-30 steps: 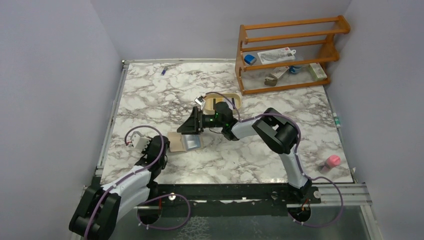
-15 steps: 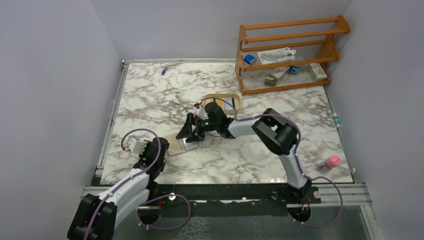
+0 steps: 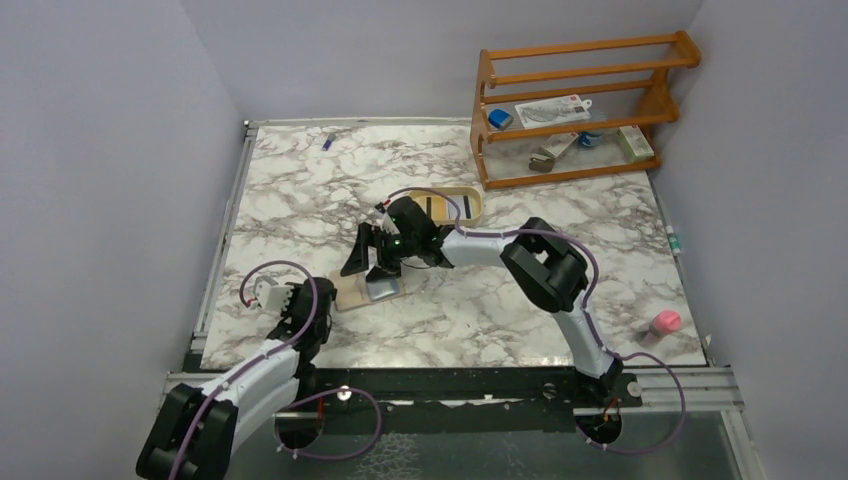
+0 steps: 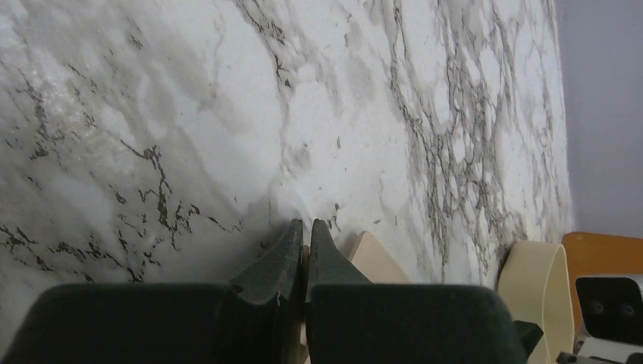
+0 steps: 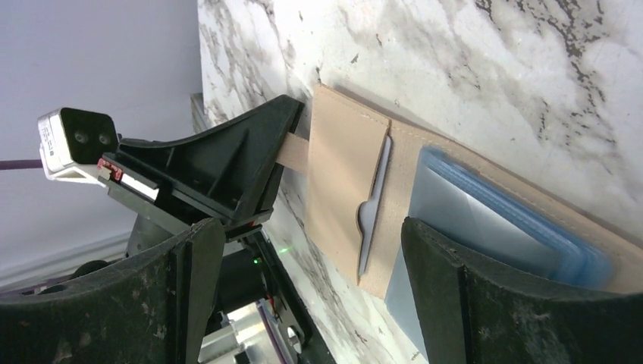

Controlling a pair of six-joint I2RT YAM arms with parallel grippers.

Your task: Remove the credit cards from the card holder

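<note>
The left fingers are pressed shut on the tab of the card holder, probably to pin it to the bench so it won't slide when the cards are pulled. There is one holder, lying open and flat near the bench's front left. Its left pocket shows one whitish card. The right pocket holds a fanned stack of pale blue cards with at least three edges showing. The right fingers stand wide apart and empty, over the left pocket.

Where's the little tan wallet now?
Top view: the card holder lies left of centre, under the right gripper, its tab in the left gripper.
</note>
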